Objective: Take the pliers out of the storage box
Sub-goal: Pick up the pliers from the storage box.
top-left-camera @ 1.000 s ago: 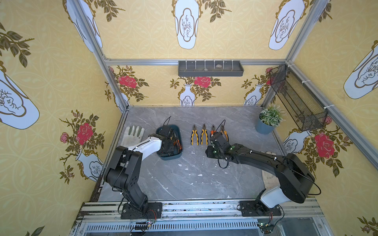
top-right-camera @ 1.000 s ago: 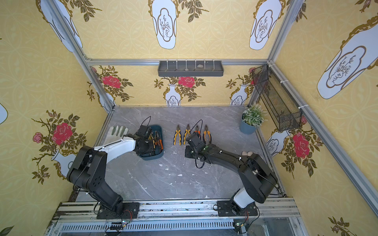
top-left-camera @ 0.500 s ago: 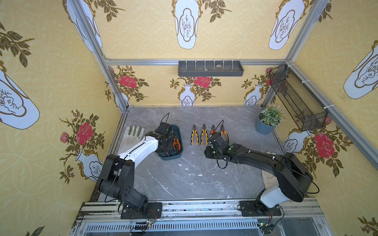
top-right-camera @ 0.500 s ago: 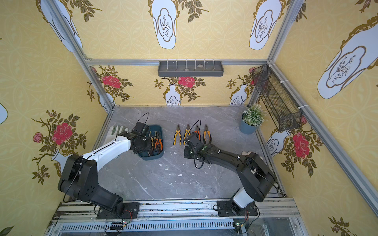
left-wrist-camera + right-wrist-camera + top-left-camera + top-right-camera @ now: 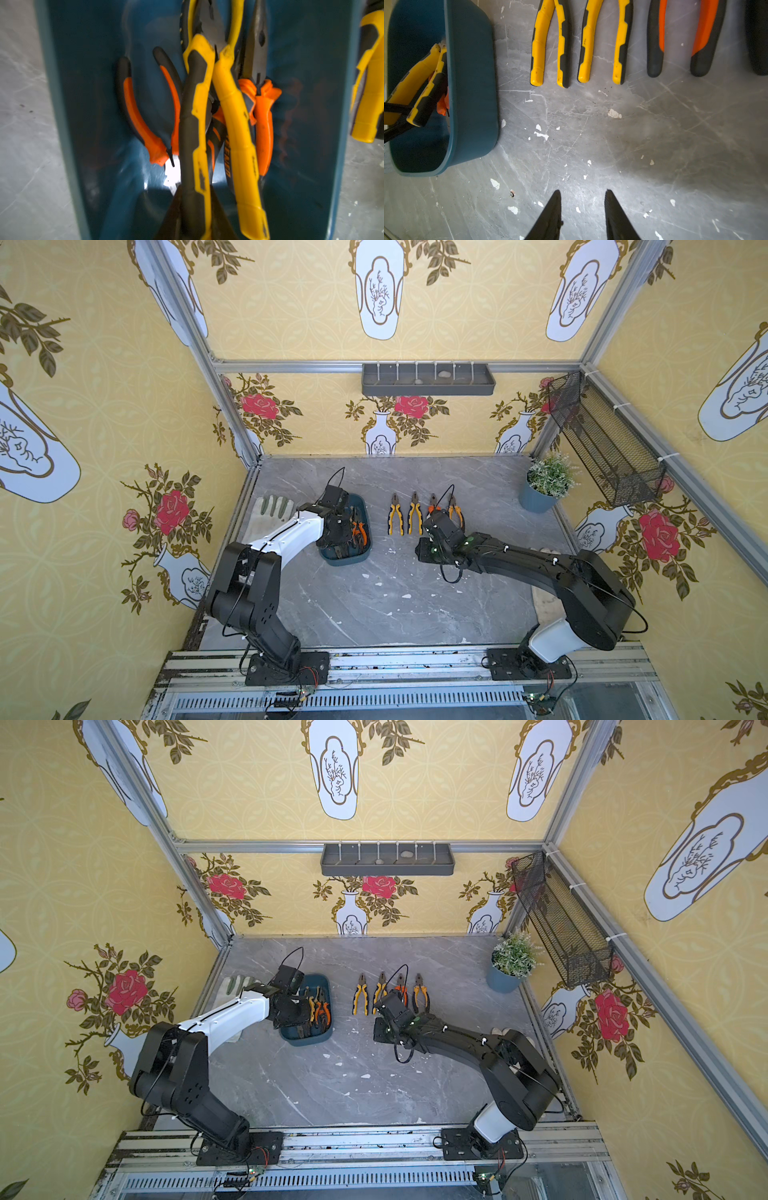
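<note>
Pliers [image 5: 395, 506] out of the storage box [image 5: 345, 561]: four, flat on the grey table [image 5: 374, 614], in one row just to the box's right and clear of its wall. Noses point to the back and handles to the robot side, parallel to the box's long sides. Counting away from the box: two yellow-and-black, then two orange-and-black. The right arm's wrist overlaps the orange ones in both top views.

Inside the box: a loose overlapping pile, orange-and-black and yellow-and-black handles mixed. Exact count not readable. One orange-handled pair [image 5: 145, 116] lies low in the box, partly under the yellow handles.

Left gripper [image 5: 195, 194] is down inside the box, its two fingers closed on one handle of a yellow-and-black pair [image 5: 199, 99]. In the right wrist view that pair [image 5: 415, 83] sits tilted, its upper end showing against the box rim.

Right gripper [image 5: 583, 192]: jaws apart, nothing between them, only bare table below. It hangs to the box's right, off the handle ends of the row.

Work glove [image 5: 270, 510] lies flat on the box's left.
</note>
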Motion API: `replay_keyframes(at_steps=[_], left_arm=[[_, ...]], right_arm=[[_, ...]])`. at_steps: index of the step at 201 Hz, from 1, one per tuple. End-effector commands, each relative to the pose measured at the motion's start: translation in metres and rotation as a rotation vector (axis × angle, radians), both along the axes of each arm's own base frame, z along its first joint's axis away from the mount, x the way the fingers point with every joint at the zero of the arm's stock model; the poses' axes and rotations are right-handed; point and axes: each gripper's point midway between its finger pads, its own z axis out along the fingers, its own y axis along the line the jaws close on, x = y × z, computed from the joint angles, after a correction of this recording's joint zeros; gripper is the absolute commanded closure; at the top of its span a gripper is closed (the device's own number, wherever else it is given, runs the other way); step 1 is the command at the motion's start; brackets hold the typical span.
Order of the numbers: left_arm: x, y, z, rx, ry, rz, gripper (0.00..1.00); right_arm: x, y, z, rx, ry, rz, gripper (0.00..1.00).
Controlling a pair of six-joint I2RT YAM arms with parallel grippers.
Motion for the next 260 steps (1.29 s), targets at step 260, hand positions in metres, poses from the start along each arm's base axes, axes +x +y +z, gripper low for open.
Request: replay_keyframes(at_steps=[260], left_arm=[[0.017,0.021,-0.003,0.112,0.003,-0.020,1.00]], right_arm=[[0.008,0.001,0.015,0.001,-0.048,-0.009,0.64]])
